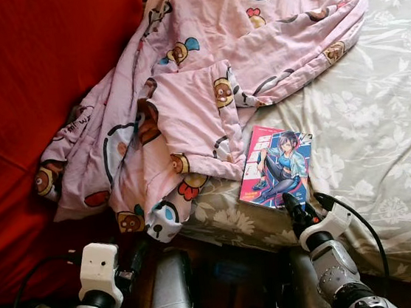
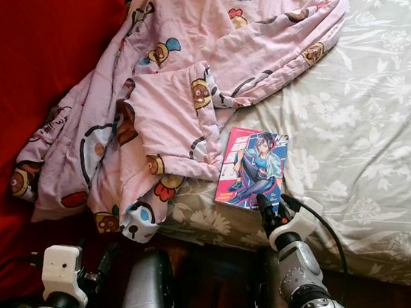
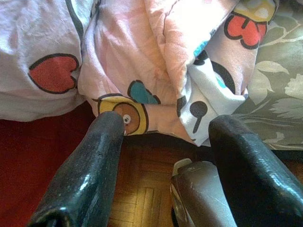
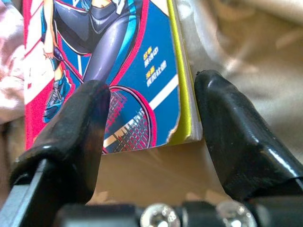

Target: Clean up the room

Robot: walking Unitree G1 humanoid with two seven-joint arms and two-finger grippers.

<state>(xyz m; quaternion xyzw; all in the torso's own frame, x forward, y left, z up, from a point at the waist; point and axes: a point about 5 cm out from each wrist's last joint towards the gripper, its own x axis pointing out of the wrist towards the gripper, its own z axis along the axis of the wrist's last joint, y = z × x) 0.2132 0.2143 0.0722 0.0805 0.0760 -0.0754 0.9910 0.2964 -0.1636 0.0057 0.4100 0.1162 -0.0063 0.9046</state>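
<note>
Right gripper (image 4: pixel 149 137) jaws straddle comic (image 1: pixel 276 169) corner.

Head pair: both eyes look forward and steeply down from above at the bed with its grey floral sheet (image 1: pixel 382 141), sharing almost the whole scene, slightly offset sideways.
Left wrist: looks along its two black fingers (image 3: pixel 85 175), close to the hanging edge of the pink cartoon-print quilt (image 3: pixel 156 61) above the wooden parquet floor (image 3: pixel 142 198).
Right wrist: very near, facing the corner of the glossy red-and-blue comic book (image 4: pixel 123 85) on the sheet.
Shared: quilt, book and sheet also appear in the head views.
</note>
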